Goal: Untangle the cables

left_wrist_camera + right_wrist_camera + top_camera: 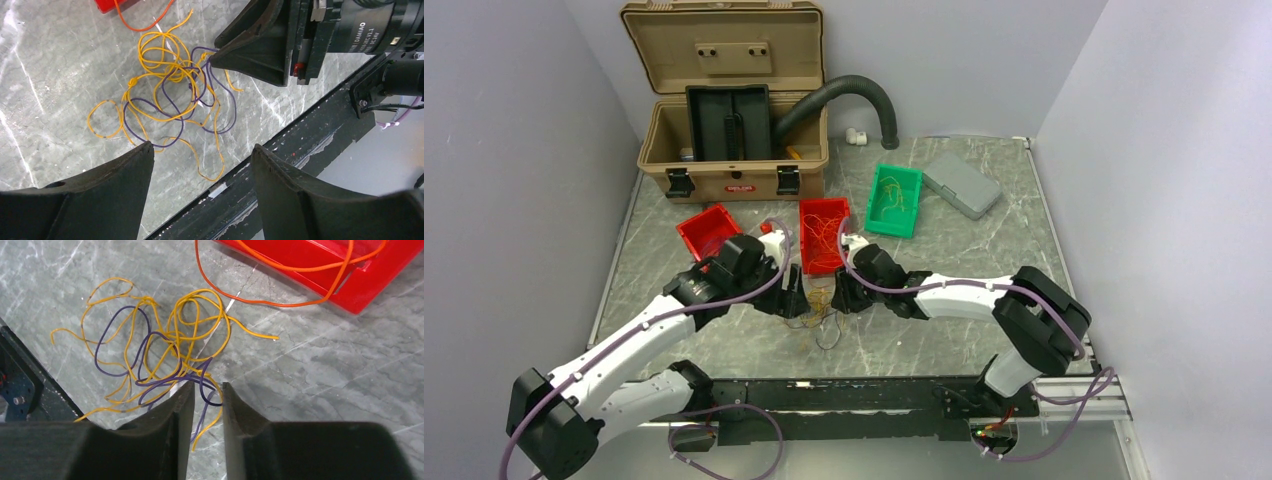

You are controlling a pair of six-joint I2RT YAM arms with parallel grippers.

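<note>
The tangle of thin yellow and dark purple cables (pixel 170 95) is lying on the grey marble tabletop (pixel 944 330), just in front of the red plastic bin (pixel 822 262). The fingers of the right gripper (pixel 204 390) are standing almost together around one purple strand; we cannot tell if they are pinching it. The left gripper (pixel 200 150) is hanging released over the tangle. We are judging it best to take that single strand only and draw it slowly away from the bin, with the left fingers pinning a yellow loop. The heap is pointing nowhere clearly; its longer spread is running from the bin toward the arm bases.
</note>
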